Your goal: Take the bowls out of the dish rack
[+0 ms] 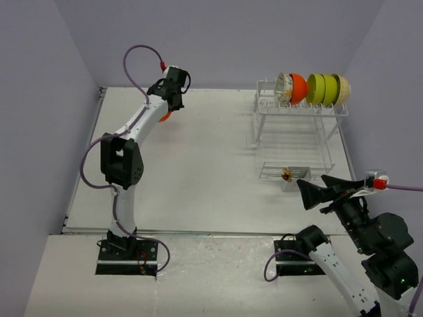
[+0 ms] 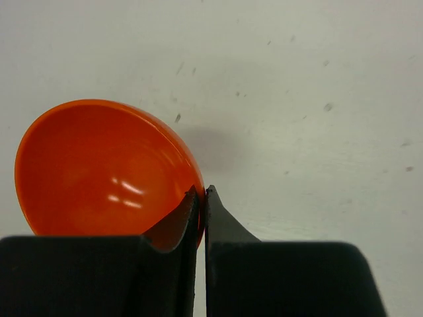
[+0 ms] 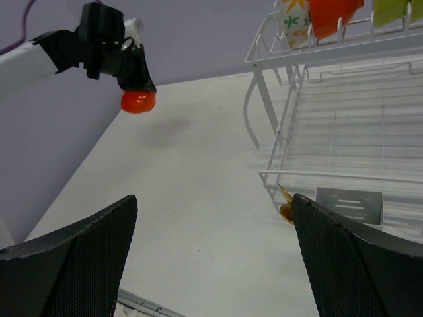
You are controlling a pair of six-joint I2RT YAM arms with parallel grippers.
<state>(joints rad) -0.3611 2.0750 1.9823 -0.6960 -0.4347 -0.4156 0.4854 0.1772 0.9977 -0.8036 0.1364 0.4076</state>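
My left gripper (image 1: 170,109) is shut on the rim of a glossy orange bowl (image 1: 164,117) and holds it over the table's far left; the pinch shows in the left wrist view (image 2: 202,193), bowl (image 2: 99,168) tilted above the table. The white wire dish rack (image 1: 297,135) stands at the right. On its top tier stand on edge a floral white bowl (image 1: 285,88), an orange bowl (image 1: 299,88), two lime green bowls (image 1: 316,88) (image 1: 329,89) and a beige bowl (image 1: 343,90). My right gripper (image 1: 325,187) is open and empty, in front of the rack (image 3: 215,198).
A small cutlery basket (image 3: 348,205) hangs on the rack's near lower edge, with a small amber object (image 3: 287,210) beside it. Purple walls close in the table on the left, back and right. The rack's lower tier (image 3: 344,142) holds nothing visible.
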